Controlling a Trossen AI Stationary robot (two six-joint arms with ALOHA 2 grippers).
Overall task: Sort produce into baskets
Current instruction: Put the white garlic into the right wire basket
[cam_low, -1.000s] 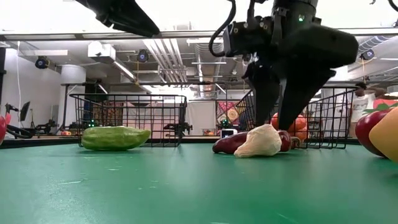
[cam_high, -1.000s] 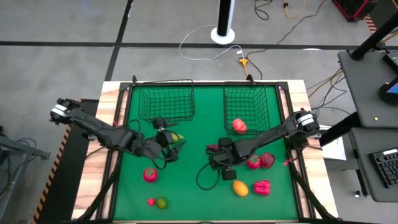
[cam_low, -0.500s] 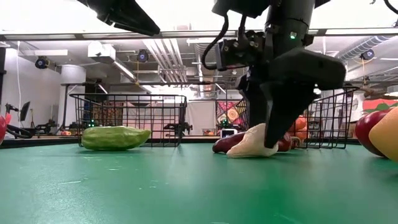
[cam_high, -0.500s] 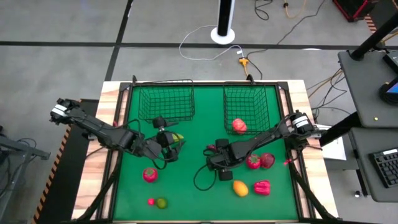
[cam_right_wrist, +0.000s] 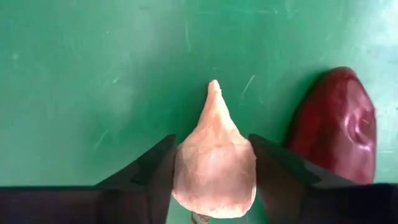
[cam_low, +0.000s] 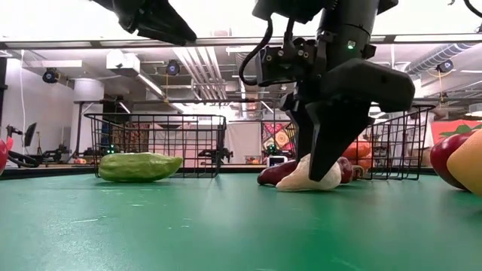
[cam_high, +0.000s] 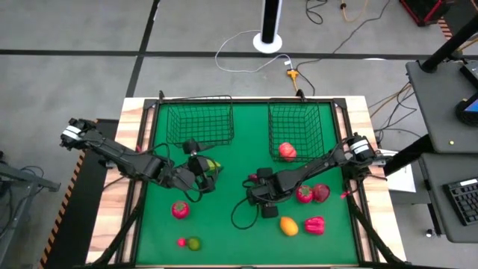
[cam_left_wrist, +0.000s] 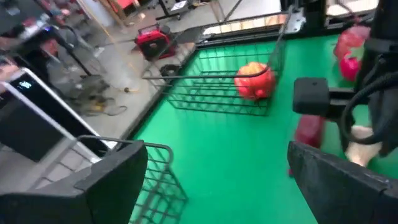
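Observation:
A white garlic lies on the green table, and my right gripper is shut on it from above, mid-table. A dark purple piece lies right beside the garlic. My left gripper hangs open and holds nothing. It hangs over a yellow-green oblong piece, which rests on its long side on the table. Two black wire baskets stand along the far edge. The right one holds a red-orange round piece. My right gripper pinches the garlic's wide bulb by its two opposite sides between the two fingers. The fingers come from above, pointing down. The garlic's pointed tip sticks out past them. Its underside rests on the table.
Two red round pieces, an orange-yellow piece and a red pepper lie right of my right gripper. A red piece, a small red one and a green lime lie near left.
My right gripper has come down over the garlic, shifting a little toward the table's left edge. Its fingers have shut from wide open onto the garlic's sides. The garlic has slid slightly left and stays on the table.

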